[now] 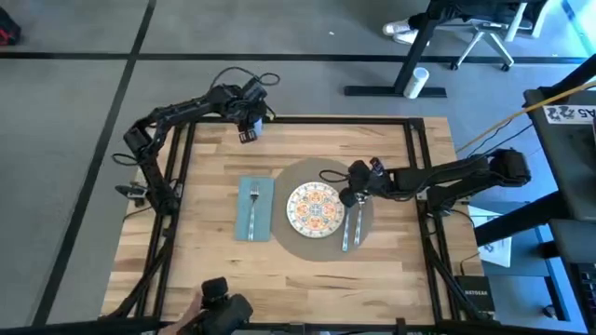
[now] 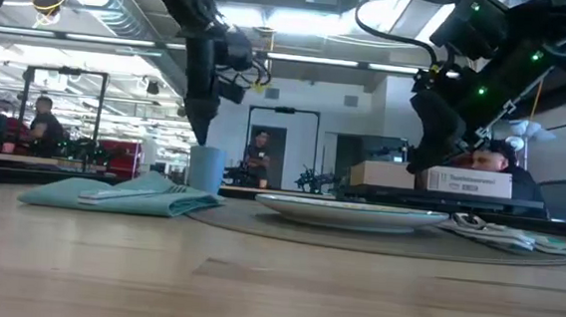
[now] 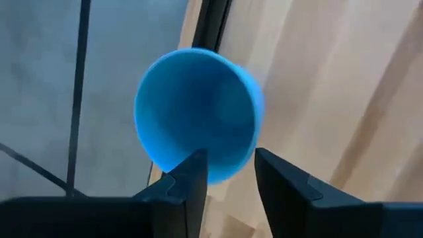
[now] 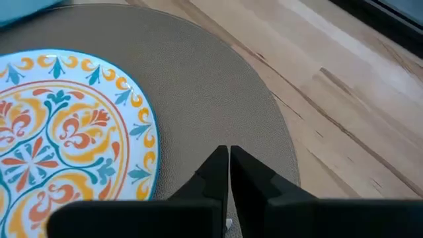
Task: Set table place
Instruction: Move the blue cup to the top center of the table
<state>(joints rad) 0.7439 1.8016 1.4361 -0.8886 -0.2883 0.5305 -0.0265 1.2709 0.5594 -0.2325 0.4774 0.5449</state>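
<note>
High view: light-wood desk (image 1: 391,270) edged in black frame, with the round grey-brown placemat (image 1: 307,177) lying flat near its middle, slightly toward the right side. On the placemat, a colourful patterned plate (image 1: 316,207), sitting well inside the mat's edge; just right of the plate and still on the mat, cutlery (image 1: 350,229) lying lengthwise. Left of the placemat, directly on the wood, a long teal napkin (image 1: 254,207) carrying a fork (image 1: 253,195). Right gripper (image 1: 348,195) poised over the placemat at the plate's right rim, just above the cutlery; in the right wrist view, right gripper (image 4: 229,173) with jaws pressed together, nothing between them, grey mat and plate rim beneath. Left gripper (image 1: 248,131) reaching over the desk's far edge, well apart from the place setting; in the left wrist view, left gripper (image 3: 228,175) with jaws parted by a narrow gap, hanging above a blue cup (image 3: 196,122) that stands upright at the frame edge, one finger overlapping the cup's rim, hold on it not clear. Low view: cup (image 2: 205,168) standing beyond the napkin, people in the room behind.
</note>
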